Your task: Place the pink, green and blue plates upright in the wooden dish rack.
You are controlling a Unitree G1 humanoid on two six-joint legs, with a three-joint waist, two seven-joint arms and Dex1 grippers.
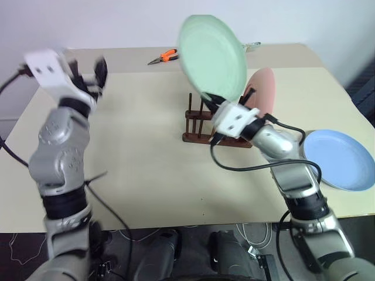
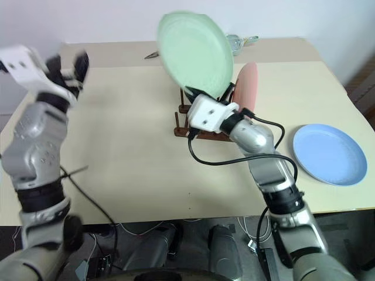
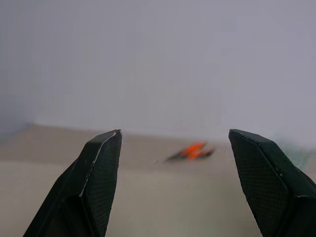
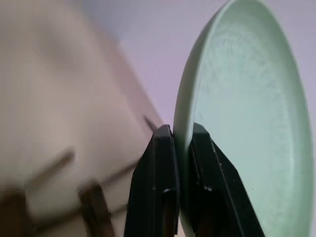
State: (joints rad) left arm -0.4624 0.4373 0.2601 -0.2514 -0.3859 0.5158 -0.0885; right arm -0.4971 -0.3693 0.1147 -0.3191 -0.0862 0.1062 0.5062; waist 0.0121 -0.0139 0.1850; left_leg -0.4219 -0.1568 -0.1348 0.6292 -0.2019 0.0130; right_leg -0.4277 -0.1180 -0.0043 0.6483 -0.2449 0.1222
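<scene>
The right tool [image 1: 212, 100] was clamped on the lower rim of the green plate [image 1: 212, 55], one black finger on each face of the rim (the right wrist view showed this pinch plainly), and it held the plate up on edge in the air above the wooden rack [image 1: 199, 126]. The plate leaned a little and did not sit between the pegs. Just behind it, the pink plate [image 1: 265, 88] stood upright in the rack, at the rack's right end, partly hidden by the tool and its white wrist. The rack itself sat on the pale bench [image 1: 146, 164], toward the middle of it. The blue plate [image 1: 338, 159] lay flat near the right edge of the bench, well apart from the rack. The left tool [image 1: 96, 73] was raised over the far left part of the bench with its two fingers spread wide and nothing between them. Beyond it, at the back of the bench, lay a pair of orange-handled pliers [image 1: 163, 57], and a small silvery object [image 2: 240, 41] lay farther right along the same edge, too indistinct to identify.
</scene>
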